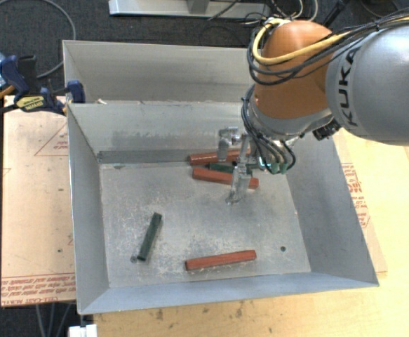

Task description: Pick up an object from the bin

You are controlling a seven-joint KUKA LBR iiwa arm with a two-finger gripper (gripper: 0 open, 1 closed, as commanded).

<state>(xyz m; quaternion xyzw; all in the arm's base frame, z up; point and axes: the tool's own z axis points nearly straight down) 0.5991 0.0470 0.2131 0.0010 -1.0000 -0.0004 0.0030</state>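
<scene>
Near the back wall of the bin (190, 69), your claw (236, 181) sits over the side-by-side red sticks (212, 175), spread or pinching you can't tell, so centre on one stick before squeezing.

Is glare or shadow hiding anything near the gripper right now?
Camera view: no glare on the bin floor, which is evenly lit; a thin shadow runs along the foot of the back wall; the gripper itself covers part of the red sticks; bright highlights sit on the arm.
</scene>
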